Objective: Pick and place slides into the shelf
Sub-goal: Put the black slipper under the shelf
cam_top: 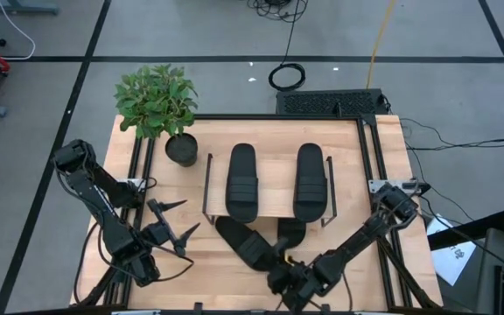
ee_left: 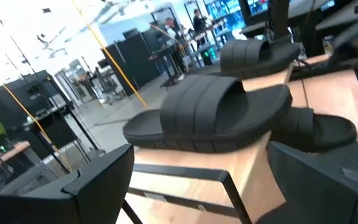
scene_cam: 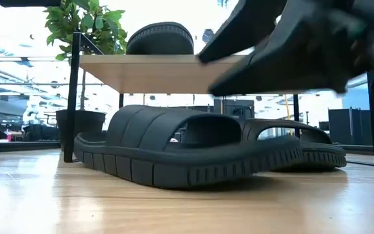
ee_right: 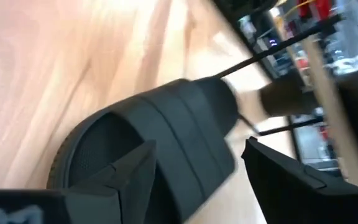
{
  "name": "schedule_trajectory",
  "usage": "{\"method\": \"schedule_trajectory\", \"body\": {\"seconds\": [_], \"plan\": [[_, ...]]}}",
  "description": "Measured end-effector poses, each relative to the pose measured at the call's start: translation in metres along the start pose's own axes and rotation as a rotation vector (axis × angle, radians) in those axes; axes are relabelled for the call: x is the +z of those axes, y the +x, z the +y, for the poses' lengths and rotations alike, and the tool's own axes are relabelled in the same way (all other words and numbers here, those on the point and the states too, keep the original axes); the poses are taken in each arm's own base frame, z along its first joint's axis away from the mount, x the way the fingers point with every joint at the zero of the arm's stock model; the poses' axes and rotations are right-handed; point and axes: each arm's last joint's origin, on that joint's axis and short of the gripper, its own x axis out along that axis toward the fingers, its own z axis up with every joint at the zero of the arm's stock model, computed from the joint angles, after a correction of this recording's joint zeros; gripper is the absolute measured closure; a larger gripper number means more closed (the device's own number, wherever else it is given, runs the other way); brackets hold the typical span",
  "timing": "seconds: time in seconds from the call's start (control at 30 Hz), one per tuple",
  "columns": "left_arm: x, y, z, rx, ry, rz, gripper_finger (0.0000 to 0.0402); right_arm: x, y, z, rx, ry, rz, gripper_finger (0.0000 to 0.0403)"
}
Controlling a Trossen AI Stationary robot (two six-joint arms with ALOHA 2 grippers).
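Two slides (cam_top: 241, 181) atop shelf (cam_top: 269, 144)

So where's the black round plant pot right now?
In the high view, the black round plant pot stands on the wooden table's far left part, just beyond the wire-framed wooden shelf's left end.

bright backlit glare behind, motion blur in both wrist views
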Motion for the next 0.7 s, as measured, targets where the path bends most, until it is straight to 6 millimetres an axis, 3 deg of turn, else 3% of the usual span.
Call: {"method": "schedule_trajectory", "body": {"seconds": [0.3, 0.4, 0.57, 0.7], "plan": [[0.012, -0.008, -0.019, -0.085, 0.072, 0.007, 0.0025, -0.001, -0.037, -0.001, 0.075, 0.008, 0.006, 0.0217], [0.019, -0.012, -0.026, -0.136, 0.097, 0.006, 0.0025, -0.01, -0.041, -0.003, 0.185, 0.021, 0.085, 0.0259], [0.025, -0.016, -0.032, -0.202, 0.071, 0.012, 0.0025, -0.025, -0.043, -0.004, 0.216, 0.045, 0.214, 0.0375], [0.028, -0.008, -0.04, -0.333, -0.005, 0.088, 0.0025, -0.025, -0.042, -0.004, 0.23, 0.075, 0.218, 0.0393]]}}
